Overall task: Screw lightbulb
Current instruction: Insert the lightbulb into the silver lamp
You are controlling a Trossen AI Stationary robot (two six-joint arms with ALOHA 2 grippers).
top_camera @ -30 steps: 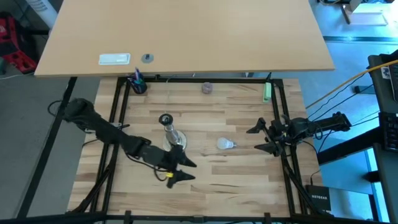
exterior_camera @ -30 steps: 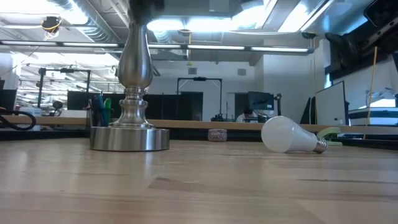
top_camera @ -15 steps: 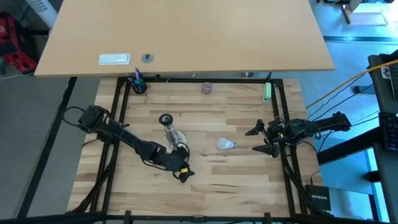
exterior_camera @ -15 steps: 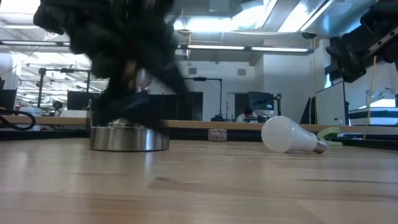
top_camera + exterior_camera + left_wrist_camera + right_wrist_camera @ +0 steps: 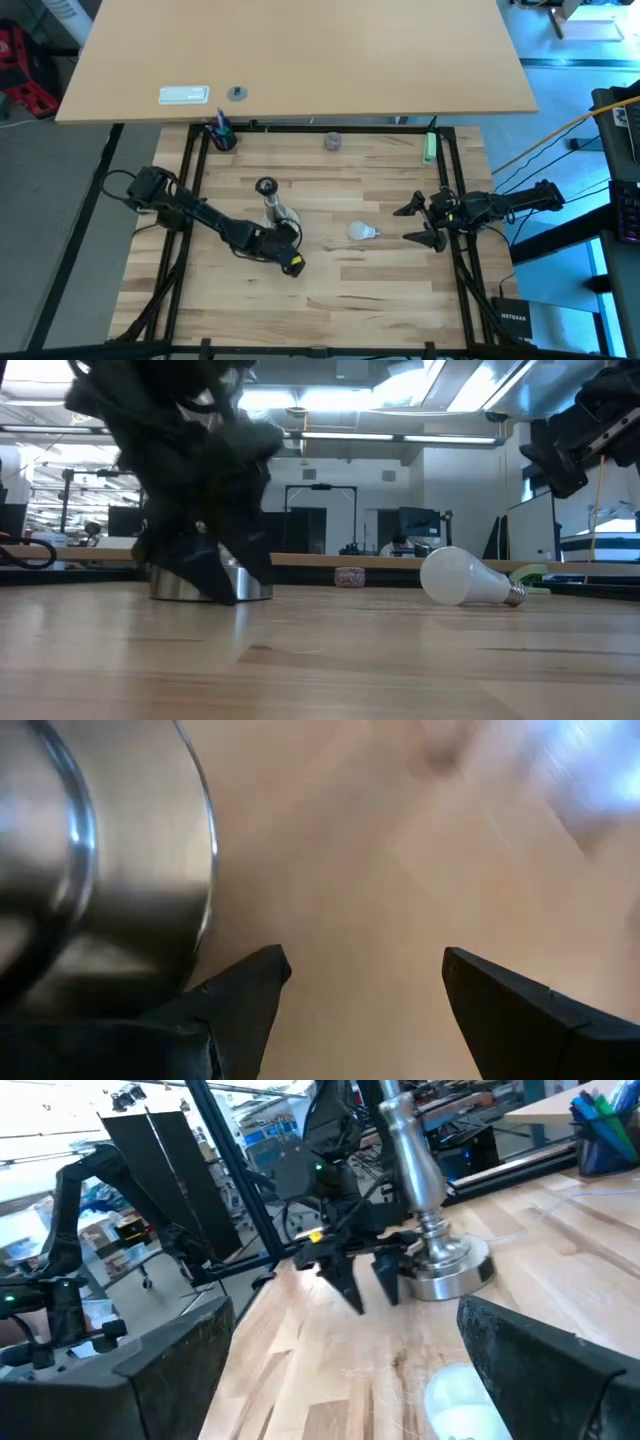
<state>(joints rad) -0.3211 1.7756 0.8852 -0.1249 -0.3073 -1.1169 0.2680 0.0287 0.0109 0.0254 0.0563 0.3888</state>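
The silvery stand (image 5: 271, 207) is upright at mid-table on its round base (image 5: 447, 1273), dark socket on top. The white lightbulb (image 5: 362, 232) lies on its side to the right of it, threaded base toward the right edge (image 5: 466, 577). My left gripper (image 5: 289, 260) is open and tilted down just on the near side of the stand's base, with bare table between its fingers (image 5: 365, 970). My right gripper (image 5: 413, 223) waits open at the right edge, level, pointing toward the bulb (image 5: 455, 1395).
A dark cup of blue pens (image 5: 222, 136), a small purplish-grey round object (image 5: 332, 141) and a green item (image 5: 429, 148) sit along the far edge. Black frame rails (image 5: 190, 190) run down both sides. Open wood lies between stand and bulb.
My left gripper has dropped toward the table and moved toward the far edge, up to the stand's base. It has tipped from nearly level to pointing steeply down and has rolled. The stand has shifted slightly toward the far edge; the bulb has stayed put.
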